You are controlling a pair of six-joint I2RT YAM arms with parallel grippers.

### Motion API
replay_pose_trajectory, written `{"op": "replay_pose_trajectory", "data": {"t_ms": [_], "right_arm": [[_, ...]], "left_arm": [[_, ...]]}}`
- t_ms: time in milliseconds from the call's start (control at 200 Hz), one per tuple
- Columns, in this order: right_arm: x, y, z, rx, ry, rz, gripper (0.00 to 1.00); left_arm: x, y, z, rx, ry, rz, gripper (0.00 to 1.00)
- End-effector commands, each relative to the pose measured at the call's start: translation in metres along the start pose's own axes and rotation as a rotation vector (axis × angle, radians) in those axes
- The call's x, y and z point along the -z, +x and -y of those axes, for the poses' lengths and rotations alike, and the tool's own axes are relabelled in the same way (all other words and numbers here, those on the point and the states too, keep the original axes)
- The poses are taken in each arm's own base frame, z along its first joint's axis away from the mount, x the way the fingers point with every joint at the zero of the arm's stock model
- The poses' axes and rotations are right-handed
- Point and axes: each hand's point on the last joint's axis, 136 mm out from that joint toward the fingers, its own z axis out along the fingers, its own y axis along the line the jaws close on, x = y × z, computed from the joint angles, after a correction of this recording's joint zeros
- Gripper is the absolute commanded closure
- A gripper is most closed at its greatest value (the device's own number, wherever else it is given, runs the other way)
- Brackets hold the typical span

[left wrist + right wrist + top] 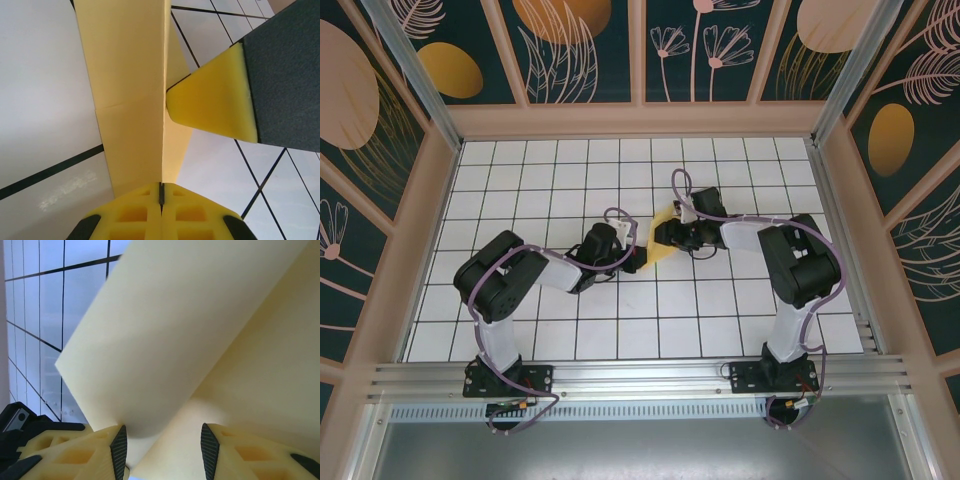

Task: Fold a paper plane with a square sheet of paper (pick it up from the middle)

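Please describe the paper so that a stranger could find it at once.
Look at the middle of the white gridded table. The paper sits between the left tool and the right tool: a thin, pale yellow, folded sheet among black arms.

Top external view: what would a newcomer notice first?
A pale yellow sheet of paper stands partly folded at the centre of the gridded table. The left gripper is shut on its folded edge. The right gripper straddles a curved flap, jaws apart.

Sheet (130, 100) between left fingers (131, 216), seemingly above table (40, 100)
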Motion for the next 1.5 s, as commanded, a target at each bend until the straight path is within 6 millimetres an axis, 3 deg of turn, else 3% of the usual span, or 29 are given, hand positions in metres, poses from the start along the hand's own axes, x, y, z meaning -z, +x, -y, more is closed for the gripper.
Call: {"op": "replay_pose_trajectory", "data": {"t_ms": [0,285,510,756,956,1251,1496], "right_arm": [[0.003,-0.001,-0.007,0.055,-0.032,-0.003,0.54],[-0.005,0.0,0.009,-0.001,0.018,-0.01,0.53],[-0.008,0.005,0.03,-0.057,0.112,-0.015,0.54],[-0.008,0.014,0.059,-0.133,0.269,-0.036,0.58],[-0.01,0.023,0.069,-0.159,0.32,-0.071,0.6],[-0.015,0.037,0.081,-0.14,0.377,-0.144,0.67],[-0.017,0.043,0.084,-0.111,0.389,-0.199,0.61]], "left_arm": [[-0.007,-0.001,0.01,-0.009,0.046,-0.02,1.0],[-0.012,0.003,0.006,0.036,0.04,-0.055,0.99],[-0.012,0.0,0.006,0.054,0.036,-0.055,0.87],[0.005,-0.012,0.006,0.064,0.008,-0.009,0.74],[0.019,-0.027,-0.002,0.122,-0.041,0.058,0.73],[0.02,-0.036,-0.013,0.217,-0.097,0.106,0.76],[0.017,-0.037,-0.007,0.264,-0.06,0.105,0.78]]}}
